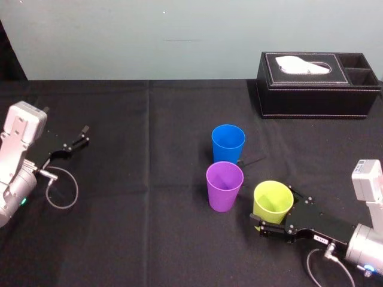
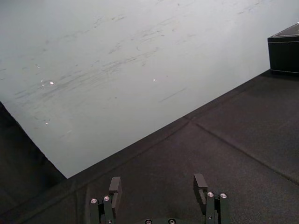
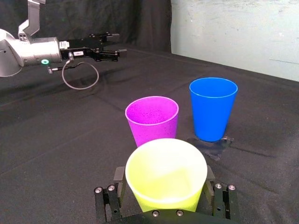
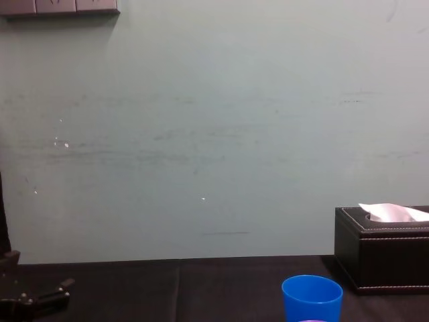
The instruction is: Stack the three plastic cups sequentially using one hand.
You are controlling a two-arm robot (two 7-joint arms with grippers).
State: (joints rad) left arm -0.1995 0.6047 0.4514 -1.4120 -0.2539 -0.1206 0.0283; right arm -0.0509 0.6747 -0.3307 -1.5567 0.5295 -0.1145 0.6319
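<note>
Three cups stand upright and apart on the black tablecloth. The blue cup (image 1: 228, 143) (image 3: 213, 108) (image 4: 312, 298) is farthest from me, the purple cup (image 1: 224, 186) (image 3: 152, 119) is in the middle, and the yellow-green cup (image 1: 273, 202) (image 3: 166, 173) is nearest, at the right. My right gripper (image 1: 275, 210) (image 3: 164, 181) is open, low over the table, one finger on each side of the yellow-green cup. Far to the left my left gripper (image 1: 81, 136) (image 2: 157, 186) (image 3: 108, 45) hangs open and holds nothing.
A black leather tissue box (image 1: 317, 84) (image 4: 382, 263) (image 2: 284, 49) stands at the back right, behind the cups. A pale wall runs along the table's far edge. A loose cable loop (image 1: 63, 191) hangs at the left arm.
</note>
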